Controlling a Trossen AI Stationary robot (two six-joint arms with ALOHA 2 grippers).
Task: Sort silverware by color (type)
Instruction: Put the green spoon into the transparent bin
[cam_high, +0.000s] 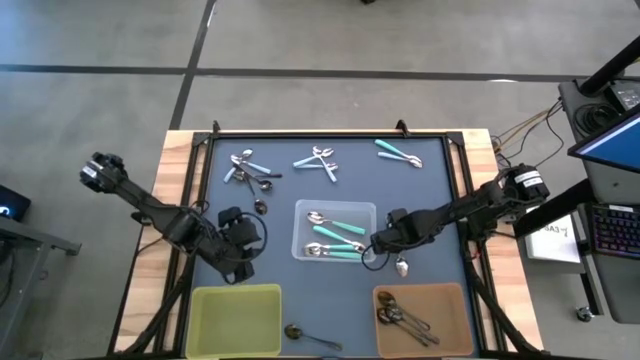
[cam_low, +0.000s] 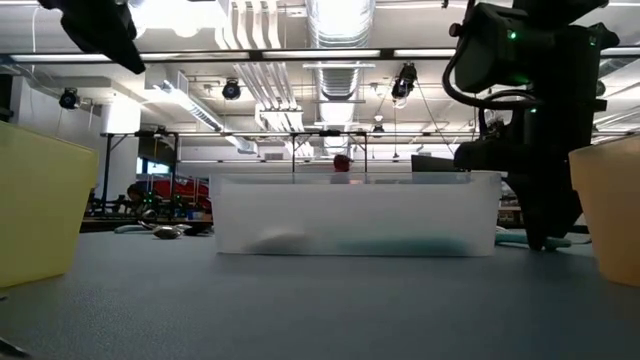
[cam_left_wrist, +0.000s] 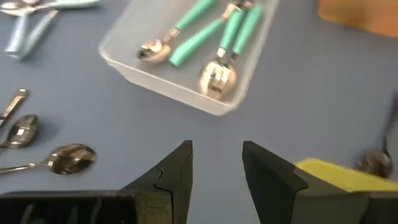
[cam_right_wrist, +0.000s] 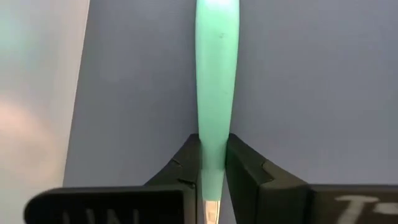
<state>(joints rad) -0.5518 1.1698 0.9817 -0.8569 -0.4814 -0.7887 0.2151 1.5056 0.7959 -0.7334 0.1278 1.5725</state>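
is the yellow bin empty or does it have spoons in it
Empty: in the high view the yellow bin shows only its bare floor; a dark spoon lies on the mat beside it.

We see only part of the teal spoon (cam_right_wrist: 216, 81) in the right wrist view. Its handle runs off at twelve o'clock, and its metal neck runs off at six o'clock. In the low view, the spoons inside the clear bin (cam_low: 355, 215) are just cloudy smudges through the wall. The yellow bin (cam_low: 40, 200) is cut off at nine o'clock, the brown bin (cam_low: 610, 205) at three o'clock.
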